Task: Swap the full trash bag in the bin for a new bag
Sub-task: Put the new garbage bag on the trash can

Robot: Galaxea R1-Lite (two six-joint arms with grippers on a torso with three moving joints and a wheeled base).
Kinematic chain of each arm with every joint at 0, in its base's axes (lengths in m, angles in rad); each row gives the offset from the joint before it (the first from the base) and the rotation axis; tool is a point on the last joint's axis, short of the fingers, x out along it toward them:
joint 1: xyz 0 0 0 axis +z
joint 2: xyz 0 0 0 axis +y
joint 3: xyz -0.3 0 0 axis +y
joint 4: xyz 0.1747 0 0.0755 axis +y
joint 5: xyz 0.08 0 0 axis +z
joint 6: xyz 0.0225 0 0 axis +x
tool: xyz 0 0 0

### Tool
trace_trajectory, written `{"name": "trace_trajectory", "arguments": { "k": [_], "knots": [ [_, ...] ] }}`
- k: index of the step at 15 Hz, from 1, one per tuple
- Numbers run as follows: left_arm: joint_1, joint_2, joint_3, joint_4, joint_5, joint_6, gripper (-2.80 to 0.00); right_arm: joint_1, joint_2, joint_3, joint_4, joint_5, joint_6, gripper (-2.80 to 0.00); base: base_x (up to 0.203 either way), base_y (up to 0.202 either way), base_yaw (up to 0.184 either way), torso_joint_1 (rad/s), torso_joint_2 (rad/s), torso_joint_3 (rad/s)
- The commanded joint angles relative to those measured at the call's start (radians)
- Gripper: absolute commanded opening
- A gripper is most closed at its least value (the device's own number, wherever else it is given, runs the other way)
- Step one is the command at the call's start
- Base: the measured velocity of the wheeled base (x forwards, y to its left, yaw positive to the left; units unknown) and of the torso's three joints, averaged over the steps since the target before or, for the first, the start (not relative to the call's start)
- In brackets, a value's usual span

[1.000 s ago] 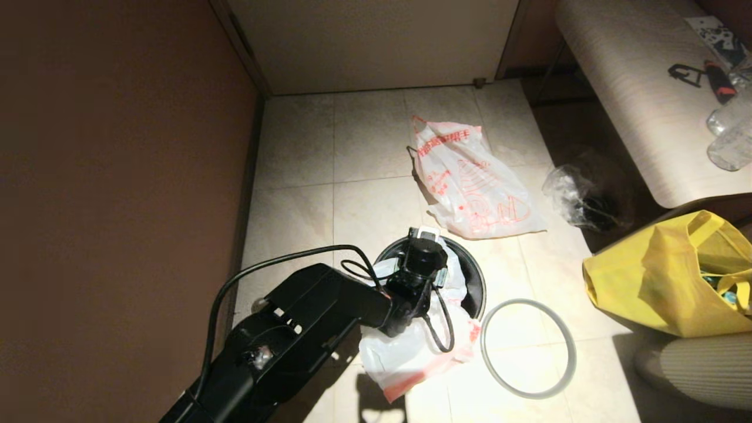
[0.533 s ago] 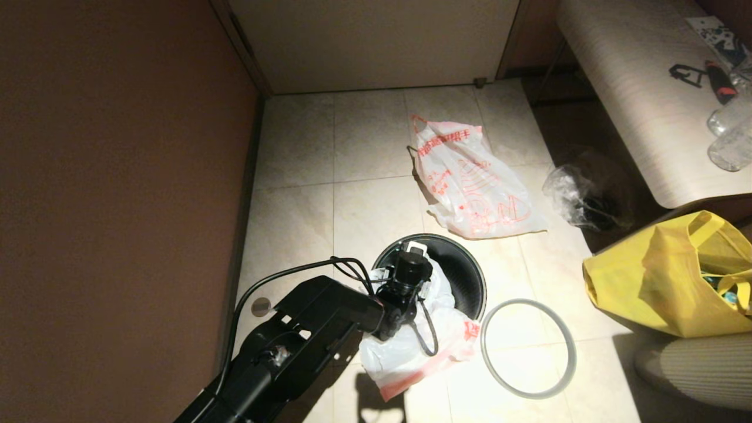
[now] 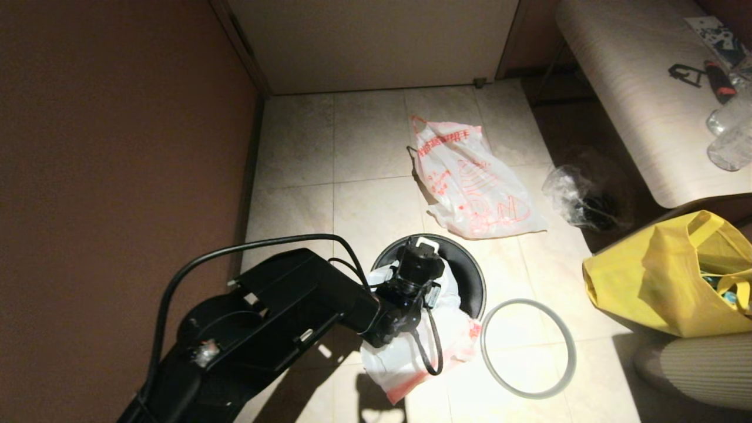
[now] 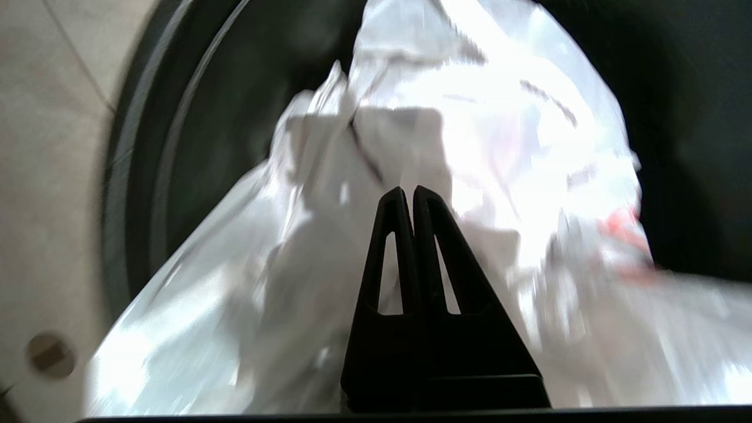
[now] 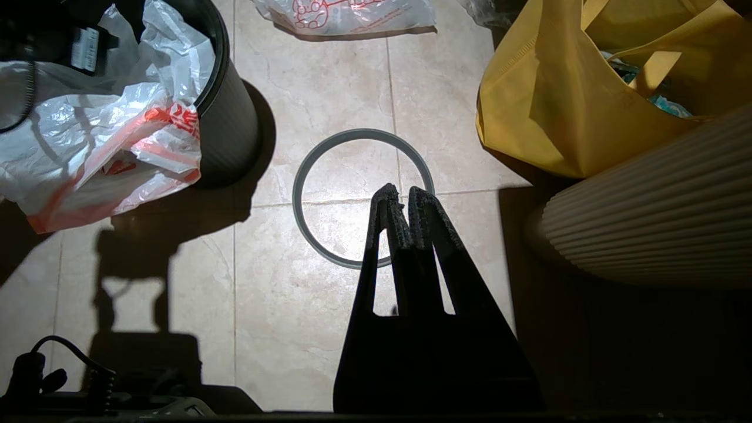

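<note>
The black bin [image 3: 464, 273] stands on the tiled floor, with the cloudy-white new bag [image 3: 411, 352] spilling out over its near rim onto the floor. My left gripper [image 4: 408, 191] is shut, its tips moving just above the new bag [image 4: 499, 117] at the bin [image 4: 200, 117]; no plastic shows between the fingers. The full trash bag [image 3: 470, 182], white with bold red print, lies flat on the floor beyond the bin. The bin's grey hoop [image 3: 527, 348] lies loose on the floor to its right. My right gripper [image 5: 405, 194] hangs shut and empty above that hoop [image 5: 305, 176].
A yellow tote [image 3: 664, 276] stands at the right, with a pale ribbed object [image 3: 699, 364] in front of it. A small clear wrinkled bag [image 3: 573, 197] lies under the light wooden table [image 3: 634, 88]. A brown wall [image 3: 117, 176] runs along the left.
My left arm's elbow has swung left and up while its wrist stayed over the bin's near-left side. The new bag shifted slightly. Both grippers stayed shut.
</note>
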Motion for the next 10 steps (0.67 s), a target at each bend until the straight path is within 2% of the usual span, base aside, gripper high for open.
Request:
{"name": "trace_trajectory", "arguments": {
  "k": [1,5,10],
  "knots": [
    [-0.036,-0.224,0.190,0.009,0.006,-0.008,-2.80,0.000,-0.001,0.000,0.000,0.000,-0.001,-2.80,0.000,0.000,0.000,0.000,0.00,0.000],
    [-0.041,-0.424,0.454,0.023,0.008,-0.014,-2.80,-0.001,-0.001,0.000,0.000,0.001,-0.001,-2.80,0.000,0.000,0.000,0.000,0.00,0.000],
    [-0.005,-0.507,0.588,0.019,0.007,-0.016,-2.80,-0.001,-0.001,0.000,0.001,0.000,0.001,-2.80,0.000,0.000,0.000,0.000,0.00,0.000]
  ]
}}
